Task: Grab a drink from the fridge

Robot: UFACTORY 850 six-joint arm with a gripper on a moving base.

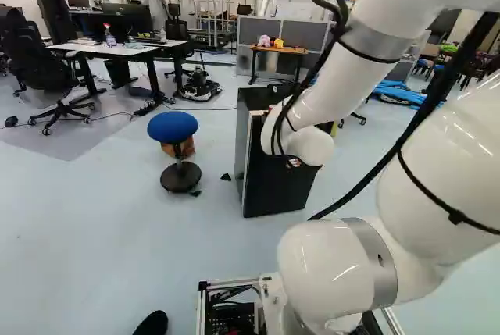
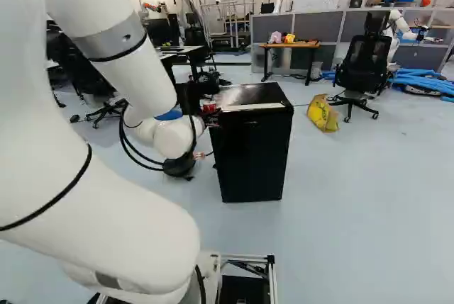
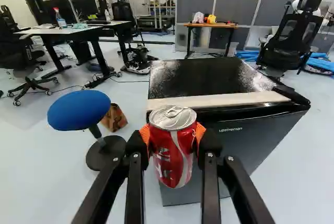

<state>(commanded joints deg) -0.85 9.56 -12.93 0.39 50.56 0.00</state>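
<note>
On the pale floor a boxy black fridge is seen; near its top edge a red metal can is clamped in the part-open black gripper, and could be dislodged if knocked there.

- Left base view: looked ahead, slightly down, from behind-left of the jointed white arm.
- Right base view: likewise, from behind-right.
- Wrist view: closest; faced the glossy, black, box-shaped fridge all three shared.
</note>
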